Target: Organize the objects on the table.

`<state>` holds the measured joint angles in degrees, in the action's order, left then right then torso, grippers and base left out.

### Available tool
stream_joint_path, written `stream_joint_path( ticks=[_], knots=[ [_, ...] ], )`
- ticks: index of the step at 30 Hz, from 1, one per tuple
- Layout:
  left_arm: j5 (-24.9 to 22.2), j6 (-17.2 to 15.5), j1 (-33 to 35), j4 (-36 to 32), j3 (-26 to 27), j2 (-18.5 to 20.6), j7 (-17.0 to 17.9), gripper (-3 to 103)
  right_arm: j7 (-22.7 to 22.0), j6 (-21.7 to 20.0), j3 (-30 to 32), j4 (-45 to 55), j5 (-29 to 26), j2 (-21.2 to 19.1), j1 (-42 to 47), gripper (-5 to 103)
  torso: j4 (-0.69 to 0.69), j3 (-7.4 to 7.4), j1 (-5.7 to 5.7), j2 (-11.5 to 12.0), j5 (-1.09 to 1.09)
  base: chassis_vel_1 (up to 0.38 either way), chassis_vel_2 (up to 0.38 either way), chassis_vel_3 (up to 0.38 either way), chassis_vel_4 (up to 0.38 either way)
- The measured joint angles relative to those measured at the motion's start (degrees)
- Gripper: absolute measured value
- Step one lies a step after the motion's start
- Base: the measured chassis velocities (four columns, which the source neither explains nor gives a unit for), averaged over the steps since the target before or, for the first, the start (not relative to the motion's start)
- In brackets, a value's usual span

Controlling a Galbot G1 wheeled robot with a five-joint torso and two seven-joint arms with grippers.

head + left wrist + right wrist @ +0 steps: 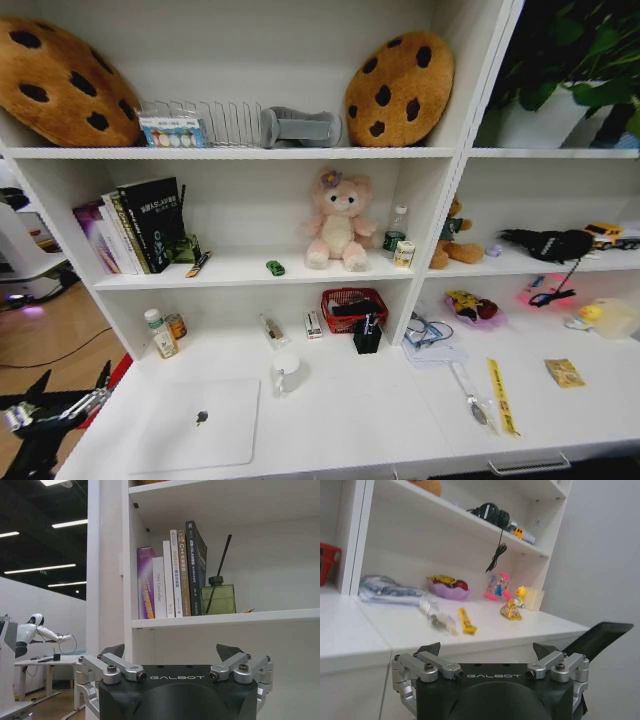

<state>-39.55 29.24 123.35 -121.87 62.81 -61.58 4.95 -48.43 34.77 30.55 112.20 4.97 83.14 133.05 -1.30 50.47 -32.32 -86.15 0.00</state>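
Left gripper point(45, 408) off the desk's point(360, 420) left edge, jaws apart, holding nothing. Closed silver laptop point(197, 424) lies flat at the desk's front left; green toy car point(275, 268) sits on the shelf above. Right gripper point(490, 656) low before the desk front, jaws apart, empty.

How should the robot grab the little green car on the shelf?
Pinch the green car across its two long sides, coming in from the open front of the shelf. It is low and small, with free space around it, but the shelf above probably leaves little room to reach straight down. The left gripper, fingers open, waits nearest.
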Motion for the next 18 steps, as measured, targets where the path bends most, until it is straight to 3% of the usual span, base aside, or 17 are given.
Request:
stream_joint_path(
  ticks=[5,7,12,16,17,18],
  knots=[
    [0.0,0.0,0.0,0.0,0.0,0.0,0.0,100,0.2,-4.0,2.5,6.7,-1.9,-0.6,0.2,100,0.01,0.01,0.00,0.0,0.00,0.000,0.000,0.000,0.000],
    [0.0,0.0,0.0,0.0,0.0,0.0,0.0,100,4.2,-7.5,6.4,11.9,-6.6,-3.0,-0.7,100,0.01,0.01,0.00,0.0,-0.01,0.000,0.000,0.000,0.000],
    [0.0,0.0,0.0,0.0,0.0,0.0,0.0,100,14.5,-11.3,13.3,15.1,-13.6,-8.1,-4.0,100,0.01,0.01,0.00,0.0,0.01,0.000,0.000,0.000,0.000],
    [0.0,0.0,0.0,0.0,0.0,0.0,0.0,100,19.6,-14.6,16.1,16.0,-18.9,-12.0,-6.7,100,0.01,0.01,0.00,0.0,0.02,0.000,0.000,0.000,0.000],
    [0.0,0.0,0.0,0.0,0.0,0.0,0.0,100,23.0,-17.6,17.4,16.8,-24.2,-15.6,-8.2,100,0.01,0.01,0.00,0.0,0.02,0.000,0.000,0.000,0.000],
    [0.0,0.0,0.0,0.0,0.0,0.0,0.0,100,23.0,-17.6,17.4,16.8,-24.2,-15.6,-8.2,100,0.01,0.01,0.00,0.0,0.02,0.000,0.000,0.000,0.000]
  ],
)
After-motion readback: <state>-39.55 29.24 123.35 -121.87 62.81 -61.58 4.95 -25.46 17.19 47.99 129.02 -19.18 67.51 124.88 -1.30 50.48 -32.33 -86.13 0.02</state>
